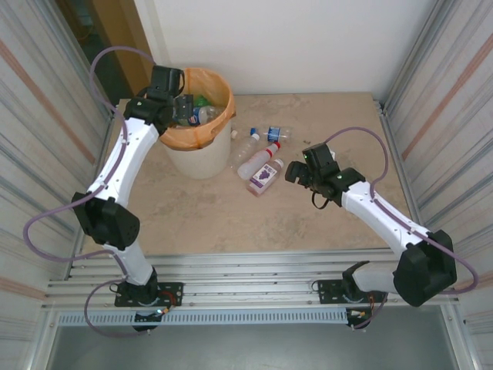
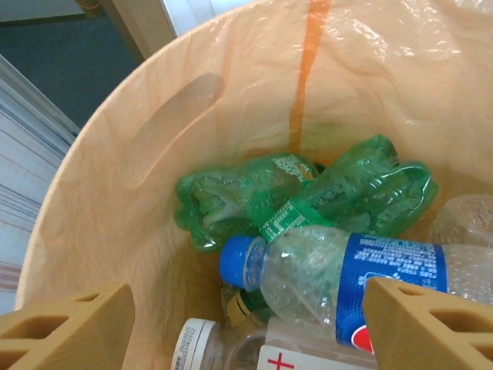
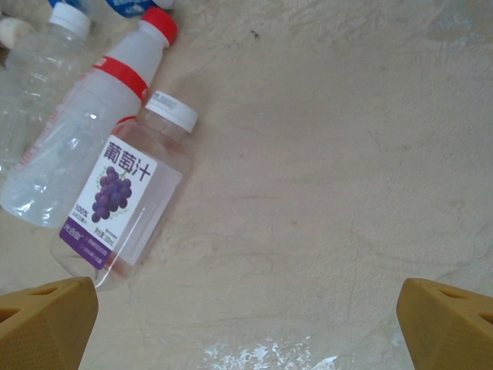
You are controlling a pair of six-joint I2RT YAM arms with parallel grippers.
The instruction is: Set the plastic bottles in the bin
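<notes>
Left claw [image 2: 248, 297] spread over bin [image 1: 202, 158], gripping nothing: lift straight out. Right claw [image 3: 248, 293] wide apart, empty; grape-juice bottle [image 3: 123, 208] at ten o'clock. Shift there, straddle body crosswise.

White arm links [image 1: 127, 158], black joints [image 1: 108, 222], lilac cables [image 1: 119, 48], tan jaws
</notes>
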